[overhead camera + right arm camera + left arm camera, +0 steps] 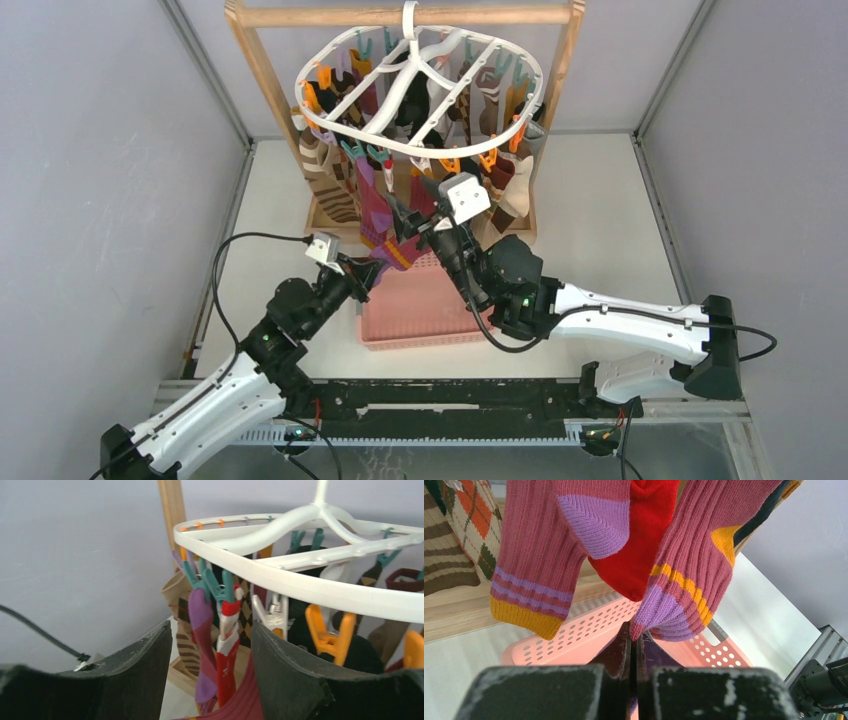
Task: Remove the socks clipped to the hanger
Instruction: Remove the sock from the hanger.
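The white oval hanger hangs from the wooden stand, with several socks clipped under its ring. My left gripper is shut on the purple toe of a pink ribbed sock, pulled taut from its clip; in the top view this gripper sits low at the rack's front left. My right gripper is raised just under the ring's front edge. It stands open, with the pink-and-purple sock and a red-and-white sock hanging between its fingers under teal clips.
A pink perforated basket lies on the table under both grippers, also below the left fingers. The wooden frame stand holds the hanger. Orange clips and a white clip dangle right of the right fingers. Grey walls enclose the table.
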